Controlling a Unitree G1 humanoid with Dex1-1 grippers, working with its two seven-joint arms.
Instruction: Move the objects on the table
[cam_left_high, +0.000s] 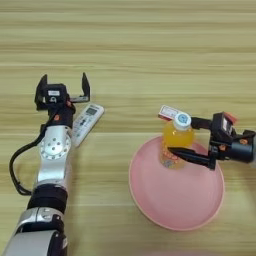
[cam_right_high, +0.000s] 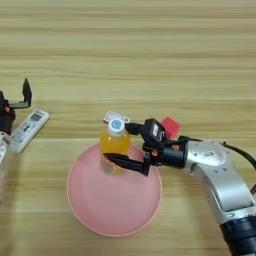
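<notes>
**A:** Where was the orange drink bottle (cam_right_high: 114, 145) at that moment?

**B:** Upright on the far rim area of the pink plate (cam_right_high: 114, 210), white cap up. The right gripper (cam_right_high: 131, 146) reached in from the right with one black finger along the near side of the bottle's body and the other up by the neck. The fingers sat either side of it, but I could not tell whether they were pinching it or only bracketing it.

**A:** So how should the step have been handled?

**B:** My judgement: keep the bottle vertical and the grip low on the body, since a tall, top-heavy bottle tips easily. If it was being set down, the base should have been flat on the plate before the fingers spread. If lifted, it needed to rise straight to clear the rim.

**A:** And the surroundings?

**B:** Tight behind it. The white card with red print (cam_right_high: 116, 118) lay just beyond the bottle, and the small red cube (cam_right_high: 170, 127) sat just behind the gripper's wrist. A sweep backward risked knocking either.

**A:** The other arm?

**B:** The left gripper (cam_left_high: 63, 89) rested idle at the left, fingers spread wide and holding nothing, with a white remote control (cam_left_high: 87, 123) just beside it.

**A:** Open room?

**B:** The wooden table (cam_left_high: 150, 50) had broad bare planks across the far side, and space between plate and remote.
</notes>
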